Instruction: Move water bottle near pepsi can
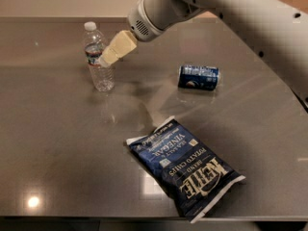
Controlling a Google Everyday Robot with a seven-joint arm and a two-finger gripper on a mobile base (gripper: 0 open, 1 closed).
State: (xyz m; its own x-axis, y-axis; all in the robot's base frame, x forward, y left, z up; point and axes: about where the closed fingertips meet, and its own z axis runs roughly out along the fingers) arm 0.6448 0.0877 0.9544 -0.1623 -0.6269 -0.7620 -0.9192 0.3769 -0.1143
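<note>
The water bottle [98,61] stands upright at the back left of the grey table [57,148]; it is clear with a white cap and a dark label band. The pepsi can [198,77] lies on its side to the right of it, dark blue with silver ends. My gripper [107,57] reaches in from the upper right on a white arm. Its cream fingertips are right at the bottle's right side, at label height, overlapping it in the view.
A dark blue Kettle chip bag [185,166] lies flat near the table's front edge, right of centre. The table's right edge runs diagonally behind the arm [231,8].
</note>
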